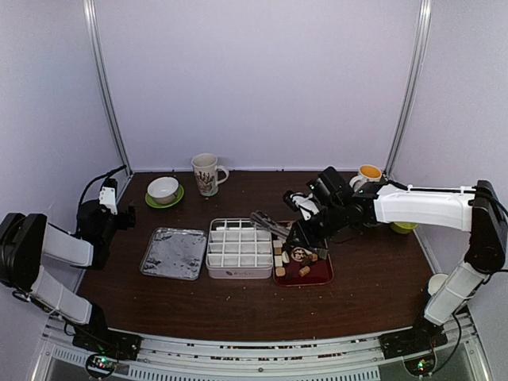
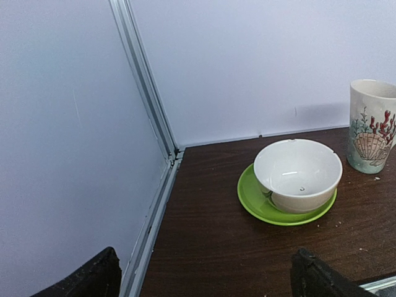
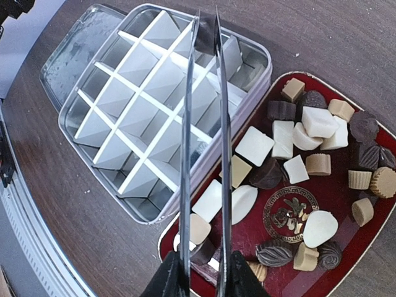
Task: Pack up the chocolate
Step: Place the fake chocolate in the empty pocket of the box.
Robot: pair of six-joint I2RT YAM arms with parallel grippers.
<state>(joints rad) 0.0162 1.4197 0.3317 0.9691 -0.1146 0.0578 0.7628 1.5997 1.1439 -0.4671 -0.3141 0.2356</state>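
mug (image 2: 372, 124): right side cut off | tray (image 3: 340, 201): corner cropped | chocolate (image 3: 320, 122): some probably under tongs (image 3: 221, 154)

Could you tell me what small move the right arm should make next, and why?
Probably swing the tongs over the red tray and lower their tips around one chocolate: the right gripper grips the tongs, their tips hang over the divided box, and its visible cells look empty.

Pale walls (image 1: 262, 79), dark wood table (image 1: 238, 305), aluminium posts (image 1: 103, 87)
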